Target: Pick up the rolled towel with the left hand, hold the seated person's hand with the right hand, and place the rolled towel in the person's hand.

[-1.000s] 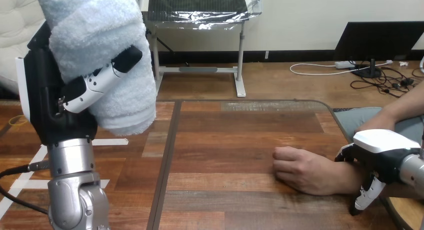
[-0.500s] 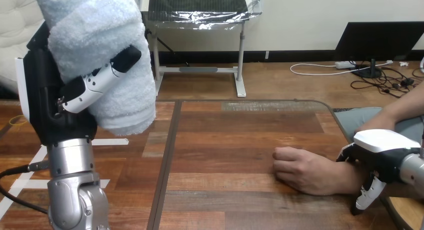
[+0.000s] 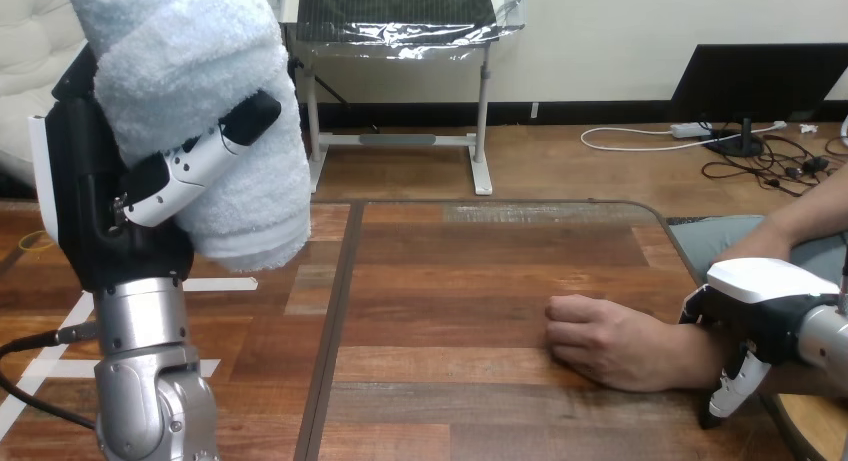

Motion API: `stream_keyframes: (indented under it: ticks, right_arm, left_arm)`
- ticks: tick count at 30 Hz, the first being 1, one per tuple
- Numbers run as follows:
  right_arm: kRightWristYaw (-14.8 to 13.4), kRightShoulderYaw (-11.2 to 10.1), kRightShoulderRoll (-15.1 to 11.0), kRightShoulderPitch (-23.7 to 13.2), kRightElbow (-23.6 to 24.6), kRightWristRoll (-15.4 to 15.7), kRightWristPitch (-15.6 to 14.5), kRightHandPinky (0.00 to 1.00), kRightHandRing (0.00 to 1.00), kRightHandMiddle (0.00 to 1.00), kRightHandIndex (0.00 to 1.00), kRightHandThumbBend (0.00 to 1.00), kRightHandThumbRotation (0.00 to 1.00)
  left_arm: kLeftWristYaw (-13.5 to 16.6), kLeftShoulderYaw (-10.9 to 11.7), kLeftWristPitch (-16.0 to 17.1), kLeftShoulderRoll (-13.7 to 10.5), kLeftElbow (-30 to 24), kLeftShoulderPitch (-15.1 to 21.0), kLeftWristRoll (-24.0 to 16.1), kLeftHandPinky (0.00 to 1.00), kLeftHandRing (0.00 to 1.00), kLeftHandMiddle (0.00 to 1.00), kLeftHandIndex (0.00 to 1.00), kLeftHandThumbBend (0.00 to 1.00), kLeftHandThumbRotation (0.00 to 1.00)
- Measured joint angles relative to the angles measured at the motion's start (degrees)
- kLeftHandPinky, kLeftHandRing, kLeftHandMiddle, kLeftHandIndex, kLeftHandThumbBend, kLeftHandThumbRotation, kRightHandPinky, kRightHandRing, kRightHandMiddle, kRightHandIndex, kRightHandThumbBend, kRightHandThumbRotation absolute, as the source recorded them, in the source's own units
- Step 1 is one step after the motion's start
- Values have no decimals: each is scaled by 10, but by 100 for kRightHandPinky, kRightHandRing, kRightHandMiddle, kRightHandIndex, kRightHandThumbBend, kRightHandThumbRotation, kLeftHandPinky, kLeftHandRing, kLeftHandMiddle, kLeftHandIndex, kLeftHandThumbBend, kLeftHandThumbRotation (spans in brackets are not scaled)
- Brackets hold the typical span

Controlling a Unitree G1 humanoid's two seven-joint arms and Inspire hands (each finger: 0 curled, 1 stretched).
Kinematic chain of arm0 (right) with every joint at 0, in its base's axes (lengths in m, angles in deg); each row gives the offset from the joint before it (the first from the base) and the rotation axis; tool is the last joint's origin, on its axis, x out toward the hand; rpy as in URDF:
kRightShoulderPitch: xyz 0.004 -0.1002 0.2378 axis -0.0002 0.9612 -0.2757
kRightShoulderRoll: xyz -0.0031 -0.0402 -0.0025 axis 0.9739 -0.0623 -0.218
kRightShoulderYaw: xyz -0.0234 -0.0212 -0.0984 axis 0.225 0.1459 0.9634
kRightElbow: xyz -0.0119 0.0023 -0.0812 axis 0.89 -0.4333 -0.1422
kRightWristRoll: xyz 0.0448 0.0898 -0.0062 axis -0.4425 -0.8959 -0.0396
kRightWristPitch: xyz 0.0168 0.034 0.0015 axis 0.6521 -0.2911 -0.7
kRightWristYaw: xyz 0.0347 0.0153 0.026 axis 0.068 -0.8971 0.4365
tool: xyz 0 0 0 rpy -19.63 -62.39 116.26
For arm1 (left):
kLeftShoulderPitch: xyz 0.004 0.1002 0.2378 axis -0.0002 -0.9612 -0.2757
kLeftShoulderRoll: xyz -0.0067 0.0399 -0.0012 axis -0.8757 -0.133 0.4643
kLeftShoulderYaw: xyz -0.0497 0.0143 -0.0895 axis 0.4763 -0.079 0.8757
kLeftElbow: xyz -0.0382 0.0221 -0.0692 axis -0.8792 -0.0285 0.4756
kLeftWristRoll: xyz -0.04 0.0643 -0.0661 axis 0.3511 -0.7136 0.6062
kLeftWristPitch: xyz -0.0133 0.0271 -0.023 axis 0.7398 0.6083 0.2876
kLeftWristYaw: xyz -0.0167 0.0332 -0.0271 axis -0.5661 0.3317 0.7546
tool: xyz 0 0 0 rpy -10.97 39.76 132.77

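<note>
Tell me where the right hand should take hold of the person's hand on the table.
Probably at the wrist, coming from above on the right. The person's hand lies palm down, loosely fisted and pointing left, which leaves the wrist as its narrow, exposed part. The right hand is over it.

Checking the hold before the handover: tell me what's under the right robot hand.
The person's wrist, lying on the table, passes under the right robot hand. The hand covers the contact, so a grip cannot be confirmed.
</note>
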Motion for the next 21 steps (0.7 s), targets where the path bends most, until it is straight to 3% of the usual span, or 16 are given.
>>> stream_keyframes:
  ticks: [14, 21]
  right_arm:
    - [-19, 2, 3, -5, -15, -1, 8, 17, 24, 35, 54, 92, 10]
    - [-27, 3, 6, -7, -21, -1, 11, 15, 23, 35, 53, 91, 9]
  left_arm:
    - [0, 0, -6, 0, -3, 0, 1, 22, 27, 34, 39, 55, 0]
    - [1, 0, -6, 0, -9, 0, 1, 22, 27, 34, 39, 55, 0]
